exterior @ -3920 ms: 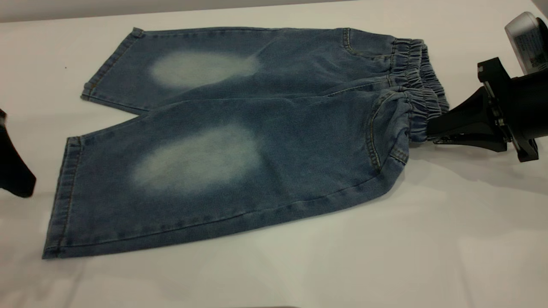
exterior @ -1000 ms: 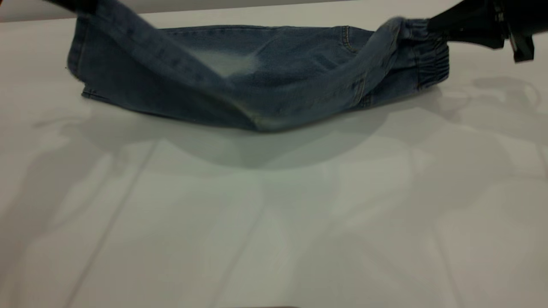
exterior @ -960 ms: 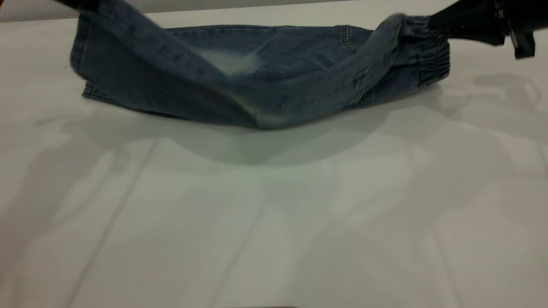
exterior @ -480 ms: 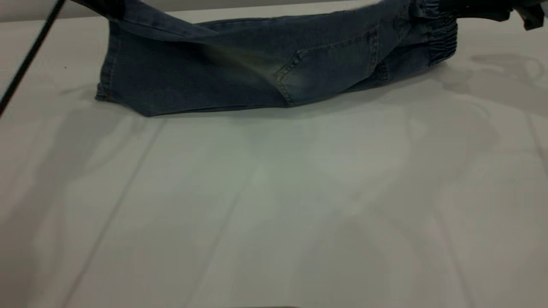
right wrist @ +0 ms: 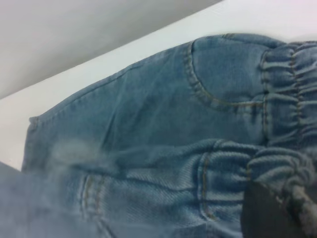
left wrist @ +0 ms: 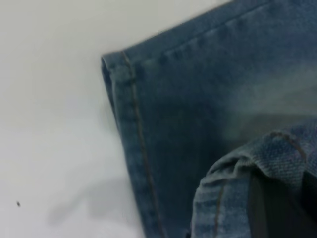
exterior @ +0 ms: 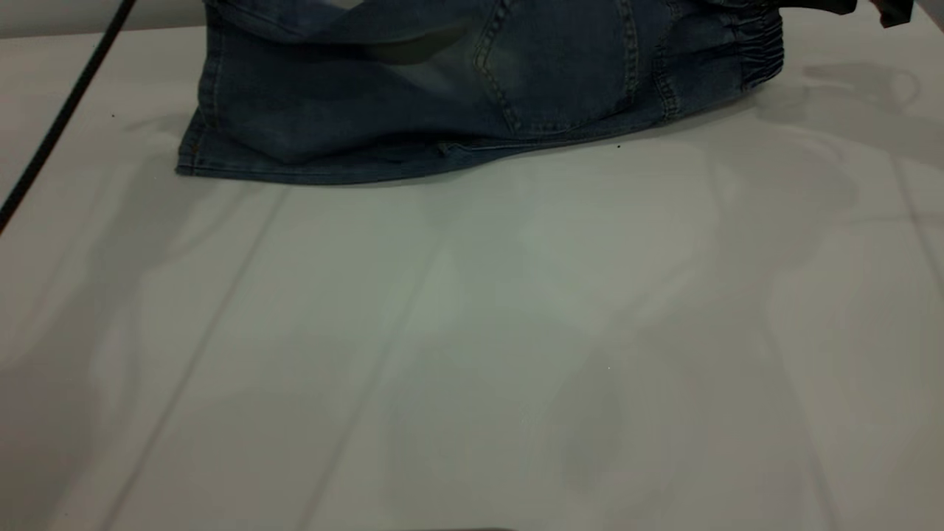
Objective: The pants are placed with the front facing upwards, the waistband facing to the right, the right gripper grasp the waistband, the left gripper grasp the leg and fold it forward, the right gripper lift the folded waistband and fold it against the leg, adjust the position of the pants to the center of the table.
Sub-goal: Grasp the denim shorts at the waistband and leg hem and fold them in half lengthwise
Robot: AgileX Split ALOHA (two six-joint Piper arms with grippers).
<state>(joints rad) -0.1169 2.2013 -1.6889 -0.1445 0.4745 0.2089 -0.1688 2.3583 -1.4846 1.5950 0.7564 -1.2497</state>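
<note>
The blue denim pants [exterior: 472, 96] lie at the far side of the white table [exterior: 472, 332]. Their near half is lifted and turned over, so a back patch pocket [exterior: 560, 74] faces the exterior camera. The gathered waistband [exterior: 759, 51] is at the right end. My right gripper [right wrist: 277, 208] is shut on the waistband [right wrist: 292, 183], and only a black sliver of it [exterior: 830, 6] shows in the exterior view. My left gripper [left wrist: 270, 208] is shut on the folded hem of the raised leg [left wrist: 233, 183], above the other leg [left wrist: 198, 99] lying flat. In the exterior view the left gripper is out of frame.
A black cable [exterior: 59, 125] slants down across the far left of the table. The table's far edge runs just behind the pants. The wide near part of the tabletop carries only the arms' shadows.
Both grippers have carried the near leg and waistband up and toward the far side. The denim has rolled over, so the back pocket now shows fully, and the left gripper has left the top of the exterior view.
</note>
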